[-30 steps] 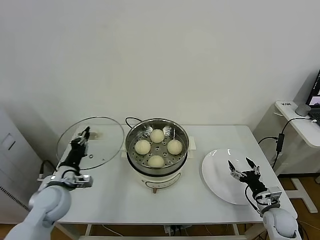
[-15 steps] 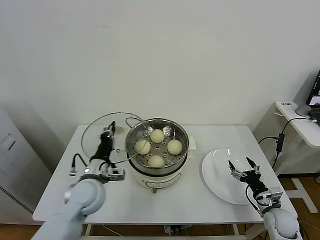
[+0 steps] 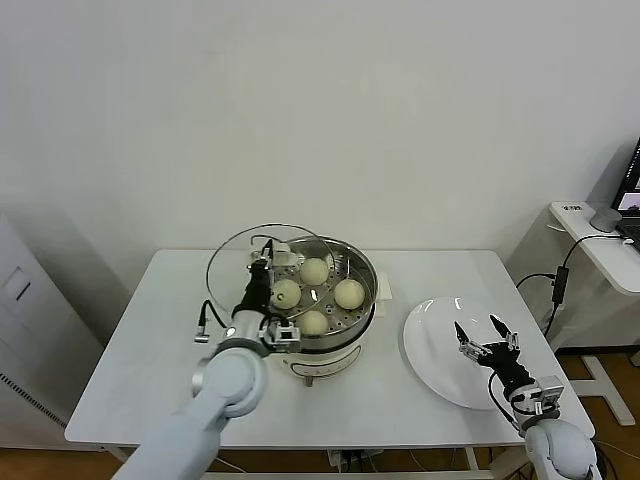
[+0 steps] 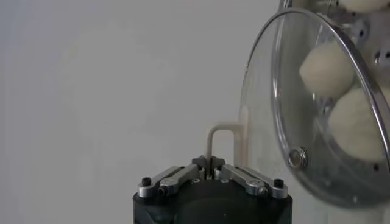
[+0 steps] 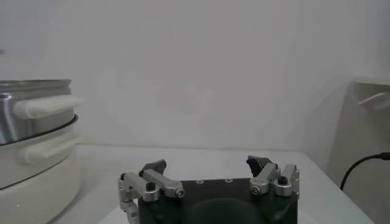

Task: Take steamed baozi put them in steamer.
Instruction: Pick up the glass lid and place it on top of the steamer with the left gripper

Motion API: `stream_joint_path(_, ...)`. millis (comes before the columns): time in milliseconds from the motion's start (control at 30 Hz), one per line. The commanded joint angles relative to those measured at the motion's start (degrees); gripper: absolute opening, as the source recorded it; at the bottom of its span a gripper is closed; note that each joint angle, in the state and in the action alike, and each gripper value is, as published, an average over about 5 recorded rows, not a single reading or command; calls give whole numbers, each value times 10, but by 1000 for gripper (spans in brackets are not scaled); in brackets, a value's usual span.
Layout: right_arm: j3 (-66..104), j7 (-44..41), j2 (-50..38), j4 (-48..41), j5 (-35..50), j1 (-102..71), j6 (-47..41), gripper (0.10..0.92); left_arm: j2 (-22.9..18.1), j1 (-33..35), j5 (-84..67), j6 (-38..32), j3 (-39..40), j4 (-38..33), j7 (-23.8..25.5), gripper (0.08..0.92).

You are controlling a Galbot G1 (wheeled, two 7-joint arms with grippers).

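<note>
On the left of the white worktop (image 3: 150, 340), the left gripper (image 3: 262, 272) has its fingers pinched shut on the cream loop handle (image 4: 223, 141) of the round glass lid with a steel rim (image 3: 262, 270). It holds the lid tilted, partly over the left edge of the round shiny steel steamer (image 3: 314, 290), which sits at the worktop's middle on a white electric base with a black cord running off behind.

All four smooth cream-white steamed baozi (image 3: 314, 271) already sit on the perforated tray inside the pot, spaced in a ring and not touching; they look dome-shaped, matte and unmarked. Loading seems finished, so the step in hand is most likely covering the pot. The next move would call for levelling the lid, centring it over the rim and lowering it until it seats all round, without clipping the buns or the pot's side handles.

To the right, a flat round white plate (image 3: 432, 345) lies bare. Over its near-right edge the right gripper (image 3: 485, 340) hovers idle, fingers spread and holding nothing.
</note>
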Motion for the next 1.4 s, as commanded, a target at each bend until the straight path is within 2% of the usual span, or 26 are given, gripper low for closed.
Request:
stream_joint_path(33,-1,0,2,2,-1,0,0,823,-44,-24,34,20,36,34,16,104)
stream_joint_path(733,-3,-2,9,-8,-6,4,1,823,-95,-36,51,21,59,83,6,104)
stream_joint_path(1400,-3,-9,18,-25,-13,8,6,823,-109,-28,56,21,67,96,0,104)
